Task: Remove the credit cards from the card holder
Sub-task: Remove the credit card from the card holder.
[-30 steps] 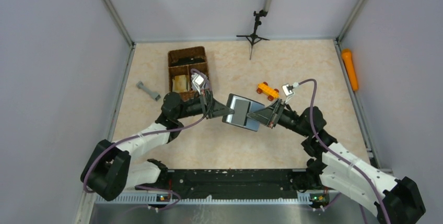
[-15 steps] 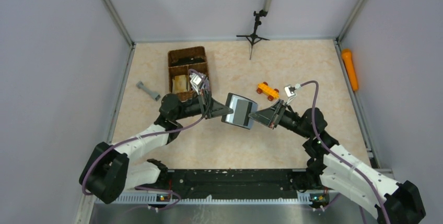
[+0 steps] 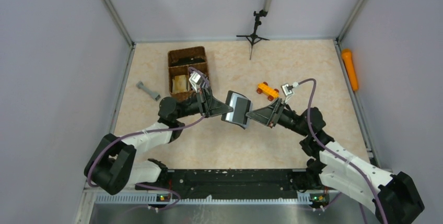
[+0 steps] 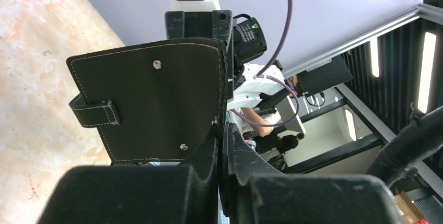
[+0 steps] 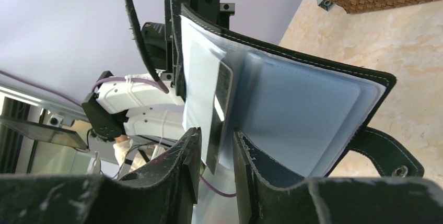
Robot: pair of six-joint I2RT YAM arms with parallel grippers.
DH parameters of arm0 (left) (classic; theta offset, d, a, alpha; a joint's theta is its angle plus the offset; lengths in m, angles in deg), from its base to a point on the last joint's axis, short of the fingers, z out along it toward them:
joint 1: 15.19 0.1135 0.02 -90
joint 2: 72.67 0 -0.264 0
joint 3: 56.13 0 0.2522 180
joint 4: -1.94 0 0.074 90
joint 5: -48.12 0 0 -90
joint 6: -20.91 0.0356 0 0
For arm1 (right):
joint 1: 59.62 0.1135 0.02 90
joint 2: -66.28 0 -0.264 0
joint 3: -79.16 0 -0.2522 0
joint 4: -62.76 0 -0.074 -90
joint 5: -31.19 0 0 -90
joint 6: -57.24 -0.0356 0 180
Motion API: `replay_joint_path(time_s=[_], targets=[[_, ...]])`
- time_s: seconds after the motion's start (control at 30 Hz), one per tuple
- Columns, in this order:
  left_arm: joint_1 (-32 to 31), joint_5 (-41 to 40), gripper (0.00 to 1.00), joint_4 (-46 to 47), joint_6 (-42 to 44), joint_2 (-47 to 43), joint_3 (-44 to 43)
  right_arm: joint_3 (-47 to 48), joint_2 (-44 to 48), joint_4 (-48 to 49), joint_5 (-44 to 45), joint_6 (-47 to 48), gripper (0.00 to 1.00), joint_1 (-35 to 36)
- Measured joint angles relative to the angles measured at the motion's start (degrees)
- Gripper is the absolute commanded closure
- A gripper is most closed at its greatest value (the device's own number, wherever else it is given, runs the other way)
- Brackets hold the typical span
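Note:
The card holder (image 3: pixel 237 108) hangs open in the air between both arms, above the middle of the table. Its black outer side with the strap and snaps (image 4: pixel 156 98) faces the left wrist camera. My left gripper (image 4: pixel 223 125) is shut on the holder's left edge. The grey-blue plastic sleeves (image 5: pixel 298 114) face the right wrist camera. A dark credit card (image 5: pixel 222 112) sticks out of a sleeve at the lower edge. My right gripper (image 5: pixel 217 138) is open, one finger on each side of that card with a small gap on both sides.
A brown wicker divided basket (image 3: pixel 188 70) stands at the back left, behind the left arm. An orange toy car (image 3: pixel 267 90) lies just behind the right gripper. A grey dumbbell-shaped piece (image 3: pixel 148 91) lies far left, and a black tripod (image 3: pixel 253 36) at the back.
My right gripper has gone from shut to open around the card's edge. The holder has turned more edge-on to the top camera. The left grip is unchanged.

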State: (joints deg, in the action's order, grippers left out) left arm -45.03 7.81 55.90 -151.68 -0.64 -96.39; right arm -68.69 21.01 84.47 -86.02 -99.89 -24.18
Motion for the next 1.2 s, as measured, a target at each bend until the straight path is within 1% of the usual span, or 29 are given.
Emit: replay_joint_path(time_s=[0.1, 0.17, 0.33, 0.4, 0.47, 0.6, 0.8, 0.97, 1.2], targets=[[0.0, 0.26, 1.0, 2.19, -1.4, 0.02, 0.02, 0.0, -0.37, 0.57, -0.09, -0.22, 0.68, 0.0], [0.0, 0.42, 1.0, 3.45, -2.14, 0.02, 0.02, -0.04, -0.37, 0.96, -0.09, -0.37, 0.7, 0.0], [0.0, 0.5, 1.0, 7.06, -4.33, 0.94, 0.02, -0.17, -0.39, 3.1, -0.31, -1.2, 0.72, 0.0], [0.0, 0.61, 1.0, 8.26, -4.85, 1.68, 0.02, -0.37, -0.66, 4.7, -0.7, -1.88, 0.75, 0.0], [0.0, 0.72, 1.0, 8.92, -5.25, 2.29, 0.02, -0.42, -1.27, 6.1, -1.07, -2.54, 0.8, 0.0], [0.0, 0.96, 1.0, 9.2, -5.79, 2.75, 0.02, -0.42, -2.73, 8.31, -1.68, -3.48, 1.0, 0.0], [0.9, 1.62, 1.0, 9.31, -5.84, 2.71, 0.02, -0.42, -1.88, 7.63, -1.38, -3.61, 1.0, 0.0], [3.96, 3.06, 1.0, 9.35, -7.04, 1.88, 0.0, -0.42, 0.66, 3.98, 1.09, -2.34, 1.0, -0.15], [7.67, 5.18, 1.0, 9.42, -8.92, 0.76, -0.83, -0.42, 0.87, 2.32, 1.9, -1.55, 1.0, -1.33]])
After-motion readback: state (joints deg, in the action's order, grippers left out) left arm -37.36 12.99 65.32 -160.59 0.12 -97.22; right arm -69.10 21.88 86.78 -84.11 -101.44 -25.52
